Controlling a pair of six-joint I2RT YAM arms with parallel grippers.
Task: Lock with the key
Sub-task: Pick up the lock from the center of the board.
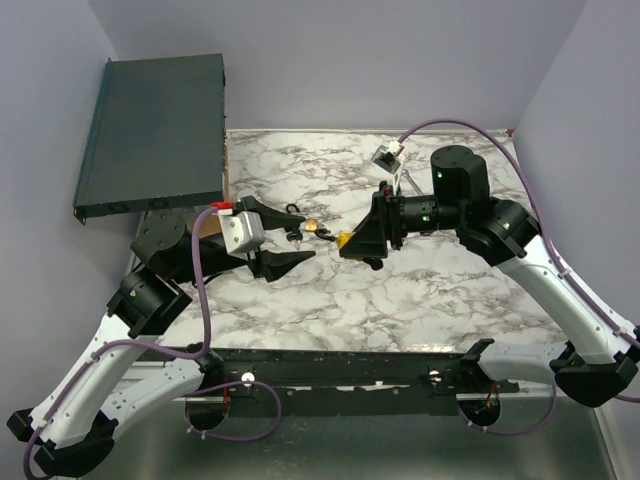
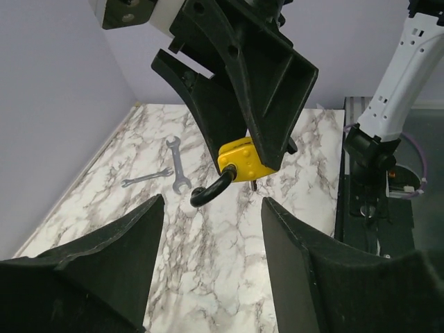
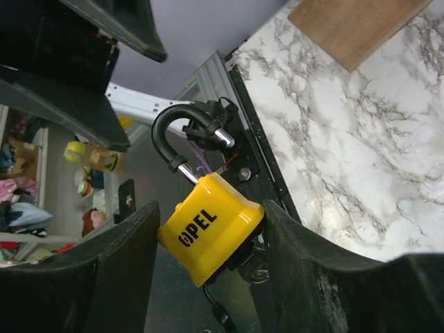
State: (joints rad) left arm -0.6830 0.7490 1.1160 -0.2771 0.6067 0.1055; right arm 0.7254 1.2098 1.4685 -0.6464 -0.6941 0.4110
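Left gripper [image 2: 212, 208] above mid counter, jaws apart, empty, facing lock. Yellow padlock [image 3: 211, 236] above mid counter [image 1: 400, 290], shackle [image 3: 166, 128] sprung open, clamped in right gripper [image 3: 211, 208] jaws. Step: lining up. Next likely: press shackle home, turn key; key's whereabouts unclear.

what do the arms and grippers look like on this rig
Both arms have white lower links and black joints; the left arm and right arm each carry a purple cable. The left gripper and right gripper have black wedge-shaped fingers. Green lights glow on the right wrist.
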